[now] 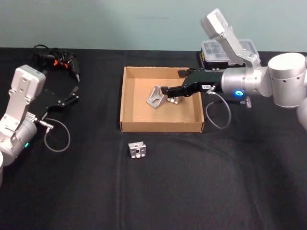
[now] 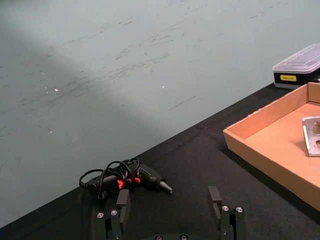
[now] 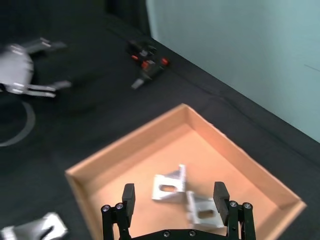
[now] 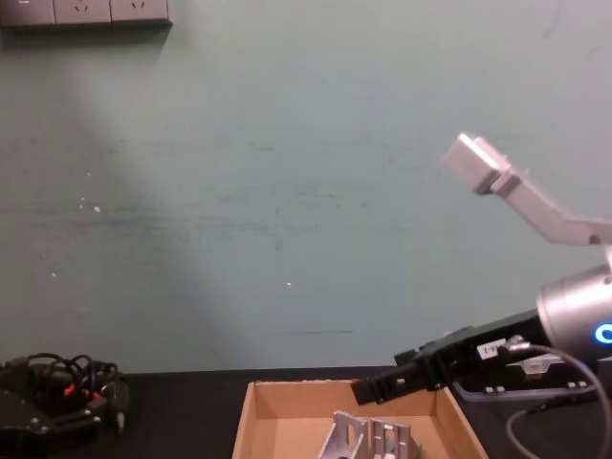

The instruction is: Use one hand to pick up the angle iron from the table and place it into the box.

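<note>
The tan cardboard box (image 1: 127, 98) lies mid-table on the black table (image 1: 216, 182). Inside it are two silver angle irons: one (image 1: 156, 97) near the middle, another (image 1: 174, 100) right beside it, partly under my right gripper. One more angle iron (image 1: 137, 150) rests on the table just in front of the box. My right gripper (image 1: 165, 90) hovers over the box interior, open, with nothing between its fingers (image 3: 129, 197); both boxed irons (image 3: 170, 182) lie below it. My left gripper (image 1: 72, 93) is parked at the far left, open (image 2: 169, 202).
A black tool with tangled cables (image 1: 57, 60) lies at the back left. A clear-lidded plastic case (image 1: 216, 50) stands behind the box's right corner, under my right arm. Cable loops hang from both wrists onto the table (image 1: 57, 139).
</note>
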`<move>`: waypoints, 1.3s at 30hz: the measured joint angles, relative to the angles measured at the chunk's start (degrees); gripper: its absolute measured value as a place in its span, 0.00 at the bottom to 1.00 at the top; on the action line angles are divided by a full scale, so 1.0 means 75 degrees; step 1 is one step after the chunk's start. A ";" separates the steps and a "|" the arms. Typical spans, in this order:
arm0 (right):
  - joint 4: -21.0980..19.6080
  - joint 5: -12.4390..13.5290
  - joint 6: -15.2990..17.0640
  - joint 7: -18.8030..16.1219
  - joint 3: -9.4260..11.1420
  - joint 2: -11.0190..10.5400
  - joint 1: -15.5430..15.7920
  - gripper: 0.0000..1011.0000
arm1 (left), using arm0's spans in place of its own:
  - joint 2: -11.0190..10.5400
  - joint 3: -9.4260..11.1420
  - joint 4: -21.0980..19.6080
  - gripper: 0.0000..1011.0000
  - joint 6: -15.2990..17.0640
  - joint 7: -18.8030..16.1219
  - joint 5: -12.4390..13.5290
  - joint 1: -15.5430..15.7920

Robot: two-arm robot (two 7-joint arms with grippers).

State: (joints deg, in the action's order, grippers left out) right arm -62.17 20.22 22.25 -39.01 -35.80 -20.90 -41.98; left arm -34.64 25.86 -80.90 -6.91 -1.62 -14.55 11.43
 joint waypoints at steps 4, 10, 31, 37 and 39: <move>-0.0552 0.0444 -0.0059 -0.0534 0.0097 -0.0313 0.0251 0.99 | 0.0000 0.0000 0.0000 1.00 0.0000 0.0000 0.0000 0.0000; -0.1410 0.0942 -0.0289 -0.1551 0.0003 -0.0866 0.0597 0.99 | 0.0000 0.0000 0.0000 1.00 0.0000 0.0000 -0.0001 0.0000; -0.2581 0.0800 -0.1025 -0.2157 -0.1097 -0.1307 0.0974 0.99 | 0.0000 0.0000 0.0000 1.00 0.0000 0.0000 0.0000 0.0000; -0.2331 0.0551 -0.1057 -0.1935 -0.1479 -0.1127 0.0863 0.99 | 0.0000 0.0001 0.0000 1.00 0.0000 0.0000 0.0000 0.0000; -0.2240 0.0470 -0.1088 -0.1859 -0.1605 -0.1069 0.0825 0.99 | 0.0000 0.0000 0.0000 1.00 0.0000 0.0000 0.0000 0.0000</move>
State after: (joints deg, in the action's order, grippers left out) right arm -78.97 23.74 14.09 -52.96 -47.84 -28.92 -35.80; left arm -34.64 25.86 -80.90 -6.91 -1.62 -14.55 11.43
